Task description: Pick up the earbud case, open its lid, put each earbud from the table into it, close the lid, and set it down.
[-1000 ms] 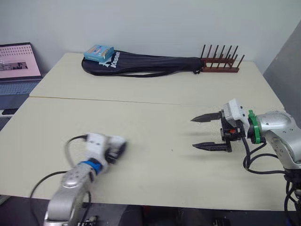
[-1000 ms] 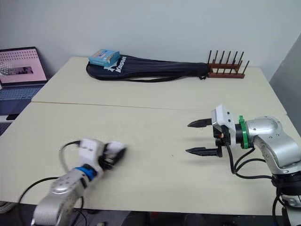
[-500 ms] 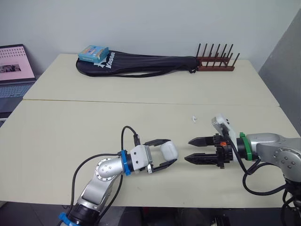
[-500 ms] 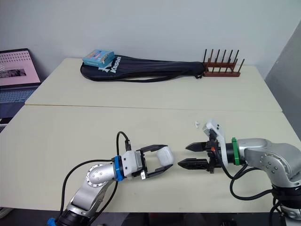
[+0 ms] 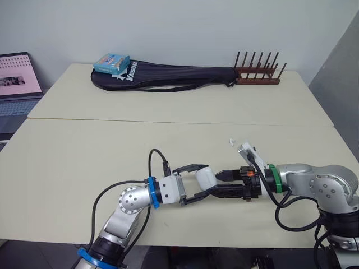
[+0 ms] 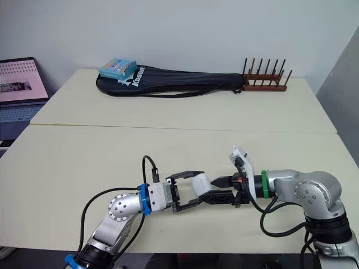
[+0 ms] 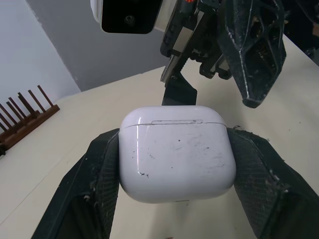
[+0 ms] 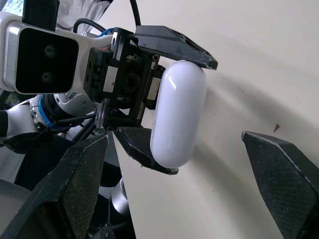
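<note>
Left jaws tight on earbud case (image 7: 177,154); right jaws apart; lid seam (image 7: 149,124) clear from left wrist

glossy white rounded plastic earbud case (image 7: 177,152) with faint dark scuffs, pale cream counter (image 5: 112,145), black fabric racket bag (image 5: 168,75) with white lettering, red-brown wooden peg rack (image 5: 257,81)

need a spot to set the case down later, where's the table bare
Bare: the left half of the near table, and the wide band in front of the racket bag. Crowded: front centre, where the left gripper holds the earbud case at the open right gripper, an earbud just beyond.
</note>
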Controlling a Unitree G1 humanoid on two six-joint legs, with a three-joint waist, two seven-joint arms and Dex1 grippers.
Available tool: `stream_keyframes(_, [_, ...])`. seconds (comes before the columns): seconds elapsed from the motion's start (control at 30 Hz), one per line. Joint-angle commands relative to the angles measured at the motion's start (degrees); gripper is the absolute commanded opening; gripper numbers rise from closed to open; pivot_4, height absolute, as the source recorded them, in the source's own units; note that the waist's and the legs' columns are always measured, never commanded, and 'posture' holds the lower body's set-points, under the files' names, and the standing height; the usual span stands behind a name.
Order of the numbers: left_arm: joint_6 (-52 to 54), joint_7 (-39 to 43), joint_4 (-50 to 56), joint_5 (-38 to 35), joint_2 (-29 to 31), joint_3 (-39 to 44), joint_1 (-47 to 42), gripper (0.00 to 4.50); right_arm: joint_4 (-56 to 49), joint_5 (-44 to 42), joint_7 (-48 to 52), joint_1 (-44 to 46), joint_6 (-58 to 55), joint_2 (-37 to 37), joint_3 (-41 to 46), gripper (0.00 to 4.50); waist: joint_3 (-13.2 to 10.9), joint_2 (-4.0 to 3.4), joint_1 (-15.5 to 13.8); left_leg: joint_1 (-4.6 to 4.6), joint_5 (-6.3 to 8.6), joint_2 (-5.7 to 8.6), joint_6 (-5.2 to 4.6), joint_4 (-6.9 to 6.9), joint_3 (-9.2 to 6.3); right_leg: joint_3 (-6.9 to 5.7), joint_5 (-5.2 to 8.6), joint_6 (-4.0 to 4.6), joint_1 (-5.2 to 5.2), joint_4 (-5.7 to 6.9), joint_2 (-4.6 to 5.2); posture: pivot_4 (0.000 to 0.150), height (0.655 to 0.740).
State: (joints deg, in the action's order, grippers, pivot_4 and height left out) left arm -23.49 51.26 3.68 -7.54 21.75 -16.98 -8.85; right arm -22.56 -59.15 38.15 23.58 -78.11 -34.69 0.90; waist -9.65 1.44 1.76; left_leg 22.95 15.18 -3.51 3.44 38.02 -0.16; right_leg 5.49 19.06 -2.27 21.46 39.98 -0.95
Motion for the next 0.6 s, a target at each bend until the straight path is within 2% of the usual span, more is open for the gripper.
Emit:
stream_keyframes(0.03, [-2.6, -0.6, -0.1, 0.4, -0.6, -0.1, -1.2, 2.83, 0.2, -1.5, -1.1, 1.4, -0.7, 1.2, 0.6, 4.5, 0.0, 0.0, 0.0, 0.0, 0.0, 0.0, 0.0, 0.0, 0.0, 0.0, 0.0, 0.0, 0.0, 0.0, 0.0, 0.15, 0.7087])
stream_keyframes(0.07, [-2.8, -0.7, -0.3, 0.4, -0.6, -0.2, -1.3, 2.83, 0.4, -1.5, -1.4, 1.6, -0.9, 1.5, 0.5, 4.5, 0.0, 0.0, 0.0, 0.0, 0.0, -0.01, 0.0, 0.0, -0.01, -0.01, 0.0, 0.0, 0.0, 0.0, 0.0, 0.15, 0.7087])
stream_keyframes(0.17, [-3.5, -0.9, -0.6, 0.6, -0.8, -0.4, -1.5, 2.83, 1.0, -1.2, -1.9, 2.0, -1.2, 2.0, 0.1, 3.89, 0.0, 0.0, 0.0, 0.0, 0.0, -0.01, 0.0, -0.01, -0.01, -0.01, 0.0, 0.0, 0.01, 0.0, -0.01, 0.15, 0.7087])
stream_keyframes(0.43, [-5.1, -1.7, -1.6, 1.4, -1.4, -0.4, -1.6, 2.83, 1.4, -1.1, -2.2, 2.4, -1.2, 2.4, -0.5, 0.92, 0.0, 0.0, 0.0, 0.01, 0.0, -0.01, 0.0, -0.01, -0.02, -0.02, 0.0, 0.0, 0.01, 0.0, -0.01, 0.15, 0.7087])
stream_keyframes(0.47, [-5.3, -1.9, -1.8, 1.6, -1.6, -0.4, -1.7, 2.83, 1.3, -1.2, -2.2, 2.4, -1.2, 2.3, -0.6, 0.78, 0.0, 0.0, 0.0, 0.01, 0.0, -0.01, 0.0, -0.01, -0.02, -0.02, 0.0, 0.0, 0.02, 0.0, -0.01, 0.15, 0.7087])
stream_keyframes(0.6, [-6.7, -2.7, -2.4, 2.4, -2.0, -0.5, -1.8, 2.83, 1.3, -1.5, -2.0, 2.6, -1.3, 2.4, -0.7, 0.78, 0.0, 0.0, 0.0, 0.02, 0.01, -0.01, -0.01, -0.01, -0.01, -0.01, 0.0, -0.01, 0.02, -0.01, 0.0, 0.15, 0.7087])
